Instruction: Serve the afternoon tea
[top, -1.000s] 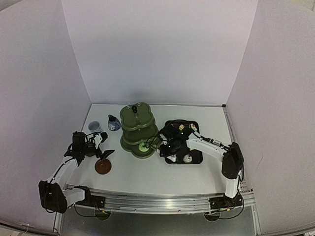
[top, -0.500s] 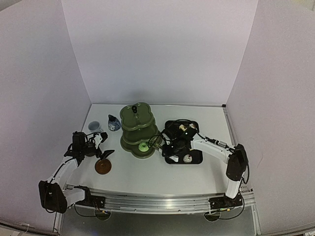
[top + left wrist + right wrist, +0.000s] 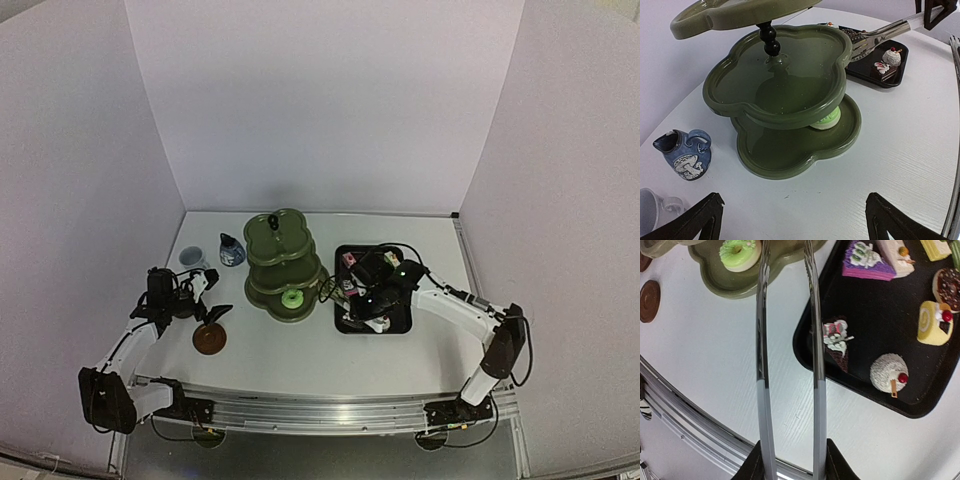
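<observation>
The olive-green three-tier stand (image 3: 283,262) (image 3: 790,165) (image 3: 715,285) stands mid-table. A green ring cake (image 3: 292,298) (image 3: 827,119) (image 3: 740,252) lies on its bottom tier. My right gripper (image 3: 375,292) (image 3: 790,460) is shut on the metal tongs (image 3: 815,340) (image 3: 880,35). The tongs' empty tips point toward the stand, over the tray's left edge. Other cakes lie on the tray: a purple slice (image 3: 867,260), a chocolate cone (image 3: 837,342) and a white ball cake (image 3: 889,372). My left gripper (image 3: 214,295) (image 3: 797,225) is open and empty, left of the stand. A brown coaster (image 3: 209,339) (image 3: 649,300) lies just in front of it.
The black tray (image 3: 345,325) (image 3: 875,315) (image 3: 865,70) sits right of the stand. A white mug (image 3: 191,258) (image 3: 652,212) and a small dark-blue pot (image 3: 231,250) (image 3: 685,152) stand at the back left. White walls close in three sides.
My right arm has drawn back to the right from the stand, and the tongs now hang over the tray. The green cake stays on the bottom tier. The left arm is unchanged.
</observation>
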Robot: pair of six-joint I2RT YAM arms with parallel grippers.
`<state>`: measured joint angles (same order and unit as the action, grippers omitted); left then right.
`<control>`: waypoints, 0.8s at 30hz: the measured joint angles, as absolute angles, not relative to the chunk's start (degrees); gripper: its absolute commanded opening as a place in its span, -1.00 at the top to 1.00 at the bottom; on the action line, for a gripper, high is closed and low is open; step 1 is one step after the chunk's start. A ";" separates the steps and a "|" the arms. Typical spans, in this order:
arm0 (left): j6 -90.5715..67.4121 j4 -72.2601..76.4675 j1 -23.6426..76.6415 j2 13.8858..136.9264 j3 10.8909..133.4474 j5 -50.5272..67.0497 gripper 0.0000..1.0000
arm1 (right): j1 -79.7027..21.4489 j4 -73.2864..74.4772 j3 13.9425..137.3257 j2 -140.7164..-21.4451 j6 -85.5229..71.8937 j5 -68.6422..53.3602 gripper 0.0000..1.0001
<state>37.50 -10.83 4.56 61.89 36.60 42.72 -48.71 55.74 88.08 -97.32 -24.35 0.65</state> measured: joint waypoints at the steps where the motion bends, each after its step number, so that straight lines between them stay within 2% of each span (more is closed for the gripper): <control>1: 37.50 -10.85 4.56 61.89 36.60 42.72 -0.99 | -48.31 56.38 87.53 -96.35 -24.49 1.12 0.36; 10: 34.94 -8.92 4.56 61.75 35.17 42.32 -0.99 | -38.12 59.64 82.86 -86.39 -26.65 5.09 0.37; 16: 21.29 -0.38 4.58 60.40 32.23 37.54 -0.99 | -30.05 60.90 80.61 -85.36 -28.45 8.37 0.36; 24: 0.10 9.50 4.56 59.17 27.70 23.73 -0.99 | -26.36 60.98 80.55 -90.92 -29.03 8.01 0.34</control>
